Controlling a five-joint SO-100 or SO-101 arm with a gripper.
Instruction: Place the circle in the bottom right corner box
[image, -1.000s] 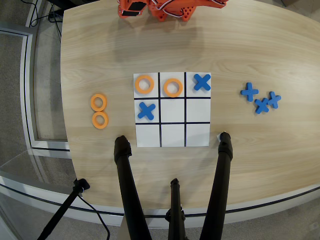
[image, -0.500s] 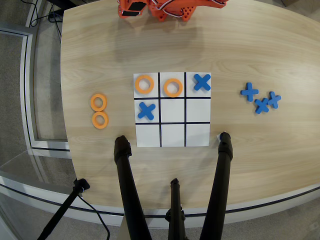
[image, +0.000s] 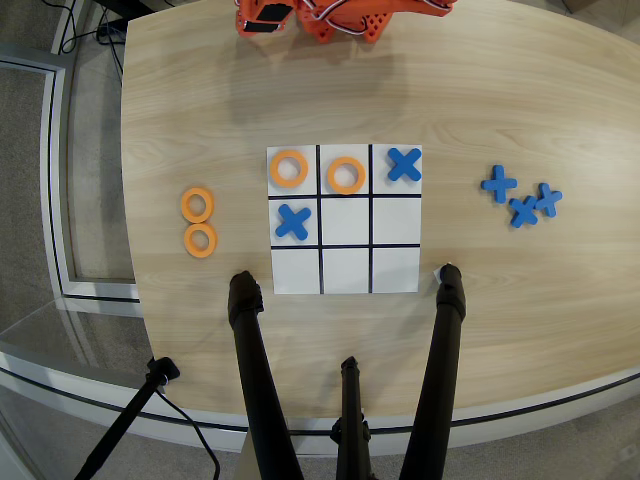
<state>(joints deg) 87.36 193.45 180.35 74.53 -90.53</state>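
Task not begun, by the look of it: bottom right corner box (image: 396, 270) empty, spare circle (image: 200, 240) on the table (image: 520, 90) left of the board (image: 345, 220), arm (image: 330, 15) parked at top edge, pincer state cannot be told.

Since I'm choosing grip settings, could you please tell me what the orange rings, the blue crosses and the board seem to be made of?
The orange rings look like matte foam or soft plastic: flat colour, no glare. The blue crosses look the same. The board appears to be thin white paper or card, lying flush on the wood-grain table.
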